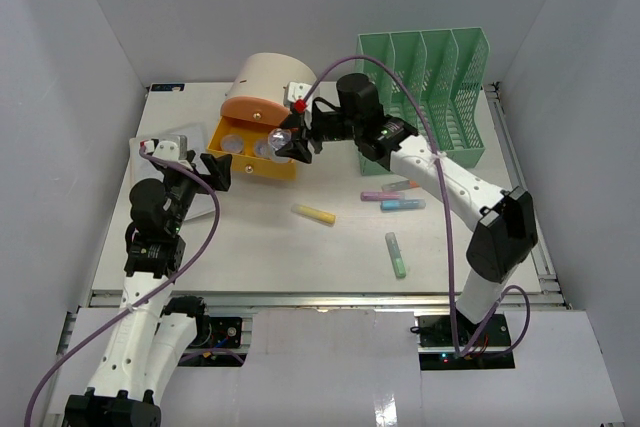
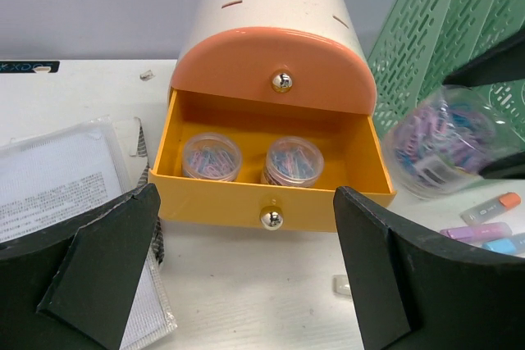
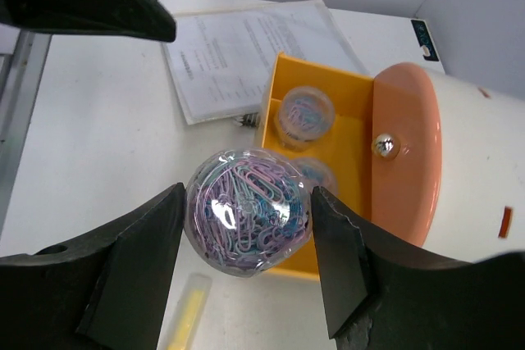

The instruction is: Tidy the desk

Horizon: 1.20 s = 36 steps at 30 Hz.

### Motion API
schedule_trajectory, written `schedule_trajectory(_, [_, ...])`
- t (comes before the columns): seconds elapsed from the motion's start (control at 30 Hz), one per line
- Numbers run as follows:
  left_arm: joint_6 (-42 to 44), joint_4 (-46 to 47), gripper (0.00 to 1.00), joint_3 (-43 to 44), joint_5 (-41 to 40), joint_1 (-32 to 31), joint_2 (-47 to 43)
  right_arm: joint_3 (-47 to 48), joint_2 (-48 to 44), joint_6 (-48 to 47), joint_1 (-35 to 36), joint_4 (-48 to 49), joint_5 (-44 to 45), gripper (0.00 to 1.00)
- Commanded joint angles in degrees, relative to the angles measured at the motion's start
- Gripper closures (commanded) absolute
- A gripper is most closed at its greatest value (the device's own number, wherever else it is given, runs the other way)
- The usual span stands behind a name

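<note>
The right gripper holds a clip jar, open drawer just beside it; the left gripper, spread wide and empty, has the drawer straight ahead on the table.

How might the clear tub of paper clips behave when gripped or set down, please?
The tub looks round and smooth, so probably slippery and apt to roll. Packed with clips, it likely feels heavy for its size.

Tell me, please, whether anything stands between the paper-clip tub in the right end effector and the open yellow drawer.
Nothing visible does. The right end effector holds the tub just off the drawer's right front corner. Two tubs sit in its left and middle, leaving the right end bare.
</note>
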Motion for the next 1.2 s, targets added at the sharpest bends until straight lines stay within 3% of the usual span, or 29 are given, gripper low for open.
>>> schedule_trajectory(0.0, [0.2,-0.5,0.02,-0.5,-1.3,0.1,-0.5,9.3,7.4,-0.6,0.3,-0.7,3.3,0.64])
schedule_trajectory(0.23, [0.5,-0.3,0.02,-0.4,-0.8,0.1,-0.6,12.4,12.4,-3.7,0.5,-0.7,8.1,0.63])
schedule_trajectory(0.67, [0.3,-0.2,0.02,-0.4,0.5,0.1,-0.9,8.9,10.9,-11.8,1.6,-2.2,16.4,0.63])
schedule_trajectory(1.17, [0.3,-0.2,0.02,-0.4,0.6,0.1,-1.1,11.1,11.9,-21.0,4.9,-2.9,26.1,0.62])
